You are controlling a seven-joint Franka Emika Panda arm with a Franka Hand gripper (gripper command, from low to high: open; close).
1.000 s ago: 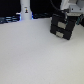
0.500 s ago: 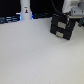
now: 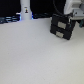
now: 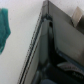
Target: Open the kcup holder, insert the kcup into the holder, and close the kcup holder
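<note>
The kcup holder (image 3: 62,27), a black boxy unit with two rectangular front panels, sits on the white table at the exterior view's upper right. My white arm comes down just behind and above it, and the gripper (image 3: 70,15) is at its top edge, too blurred to read. Up close, the wrist view shows the holder's dark side and edge (image 4: 57,47) running diagonally. I cannot make out the kcup for certain. The teal-green shape (image 4: 5,27) beside the holder is one of my gripper's fingertips, held above the white surface.
A tall white bottle-shaped object (image 3: 25,10) stands at the back on the exterior view's left, against a dark backdrop. The white tabletop (image 3: 35,57) spreads in front of the holder. A tan patch (image 4: 77,17) shows past the holder.
</note>
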